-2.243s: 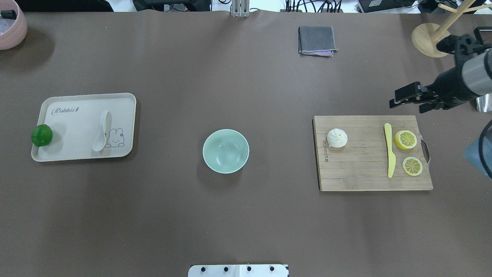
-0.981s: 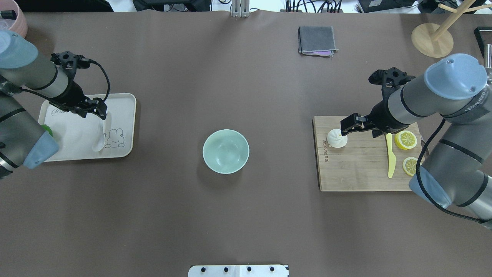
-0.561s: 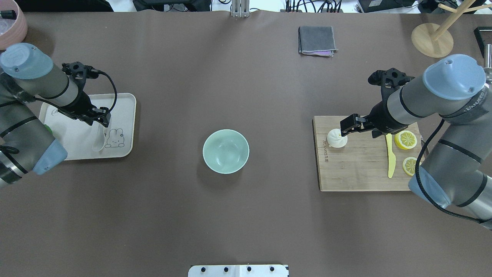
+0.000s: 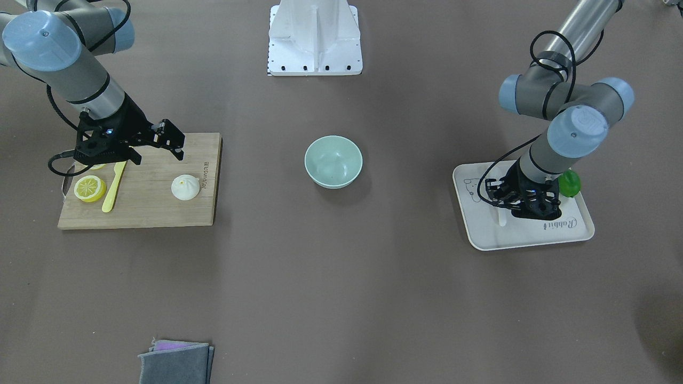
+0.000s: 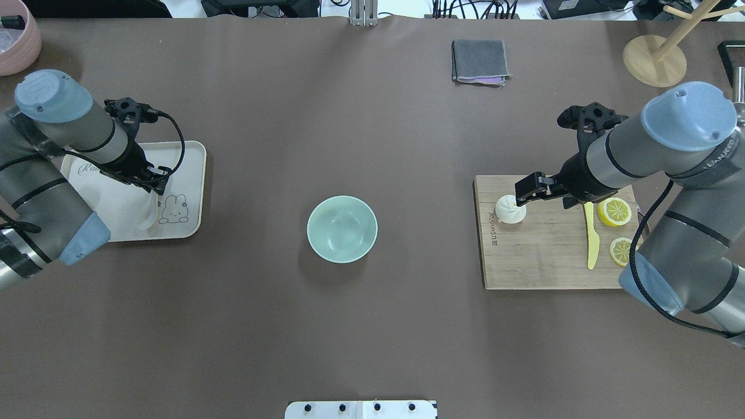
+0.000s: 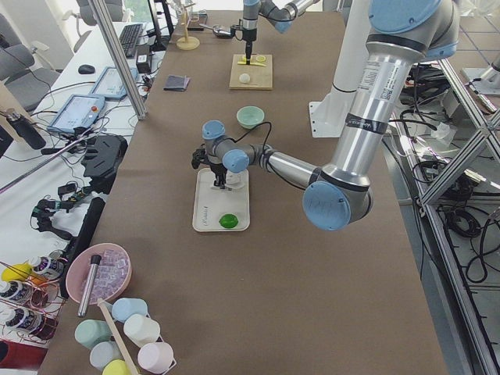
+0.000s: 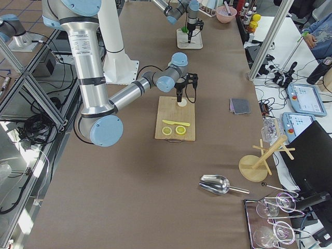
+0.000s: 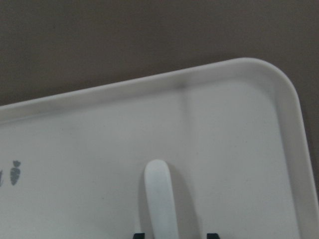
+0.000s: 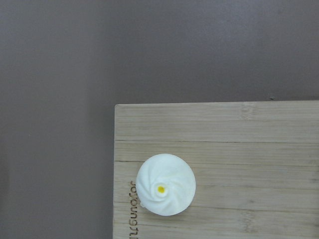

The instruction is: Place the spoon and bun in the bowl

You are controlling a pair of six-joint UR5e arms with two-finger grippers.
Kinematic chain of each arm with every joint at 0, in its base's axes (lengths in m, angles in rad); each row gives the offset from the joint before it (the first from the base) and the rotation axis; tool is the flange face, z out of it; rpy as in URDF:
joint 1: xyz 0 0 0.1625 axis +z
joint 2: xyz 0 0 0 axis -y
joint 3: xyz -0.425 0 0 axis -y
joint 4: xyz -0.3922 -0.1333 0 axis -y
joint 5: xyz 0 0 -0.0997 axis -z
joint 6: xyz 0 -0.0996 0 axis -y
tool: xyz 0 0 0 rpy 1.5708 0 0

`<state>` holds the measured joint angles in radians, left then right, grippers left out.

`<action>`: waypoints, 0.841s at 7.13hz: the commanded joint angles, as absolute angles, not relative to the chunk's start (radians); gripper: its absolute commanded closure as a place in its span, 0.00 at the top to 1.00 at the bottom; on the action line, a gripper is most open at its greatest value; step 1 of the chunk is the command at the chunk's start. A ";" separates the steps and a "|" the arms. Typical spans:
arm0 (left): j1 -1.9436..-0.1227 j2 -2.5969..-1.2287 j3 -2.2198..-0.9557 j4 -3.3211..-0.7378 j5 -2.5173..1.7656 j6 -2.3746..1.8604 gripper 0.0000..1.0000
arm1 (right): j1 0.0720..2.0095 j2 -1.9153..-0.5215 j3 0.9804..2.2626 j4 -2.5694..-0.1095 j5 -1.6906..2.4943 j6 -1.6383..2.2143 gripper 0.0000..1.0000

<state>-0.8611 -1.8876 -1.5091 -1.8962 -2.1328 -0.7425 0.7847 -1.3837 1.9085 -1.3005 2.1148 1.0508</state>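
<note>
Spoon (image 8: pixel 160 199): on tray (image 8: pixel 224 69), L gripper (image 8: pixel 174 235) spread astride handle, pre-grasp. Bun (image 9: pixel 166 184): R gripper (image 5: pixel 547 194) above, fingers apart.

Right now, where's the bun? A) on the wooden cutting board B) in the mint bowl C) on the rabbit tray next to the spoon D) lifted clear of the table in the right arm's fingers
A: the bun rests on the wooden cutting board, near one corner, and the bowl has nothing in it.
</note>
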 commanded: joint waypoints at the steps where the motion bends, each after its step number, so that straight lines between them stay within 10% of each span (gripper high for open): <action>1: -0.861 -1.890 -1.541 -1.891 -2.128 -0.736 0.00 | 0.785 -1.384 1.911 -1.299 2.115 1.051 0.99; 6: -0.745 -2.167 -1.629 -1.758 -2.126 -0.964 0.00 | 0.782 -1.309 1.818 -1.298 2.085 1.051 0.99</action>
